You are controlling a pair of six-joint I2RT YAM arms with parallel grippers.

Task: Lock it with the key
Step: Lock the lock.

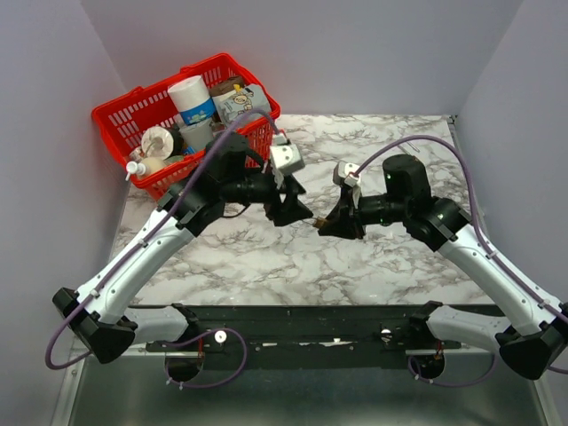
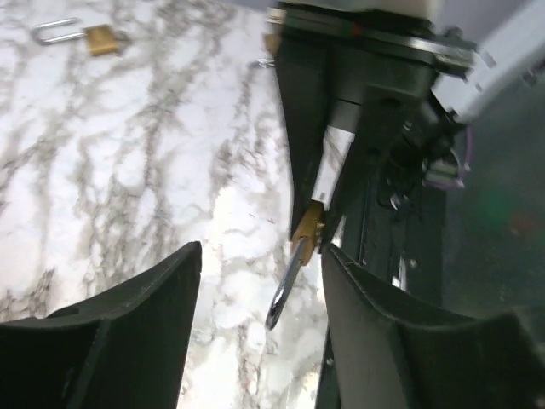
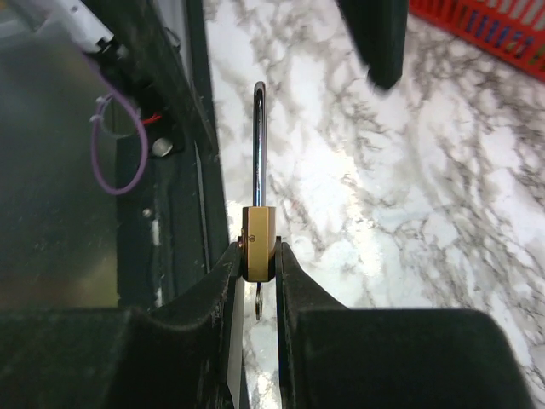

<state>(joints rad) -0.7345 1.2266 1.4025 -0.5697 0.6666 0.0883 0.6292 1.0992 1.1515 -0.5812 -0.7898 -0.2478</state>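
Observation:
My right gripper [image 3: 258, 260] is shut on the brass body of a small padlock [image 3: 258, 234]. The padlock's steel shackle [image 3: 259, 145] points away from the jaws. The key [image 3: 257, 304] hangs from the bottom of the lock body, between the fingers. In the top view the padlock [image 1: 316, 222] sits above the table between the two grippers. My left gripper [image 2: 260, 281] faces it and stands open. The shackle tip [image 2: 285, 290] reaches into the gap close to the right finger, and neither finger presses on it. The left gripper [image 1: 293, 211] holds nothing.
A second brass padlock [image 2: 100, 38] lies on the marble table [image 1: 266, 257] further off. A red basket [image 1: 115, 124] full of bottles and containers stands at the back left. The black rail of the arm bases [image 1: 302, 324] runs along the near edge.

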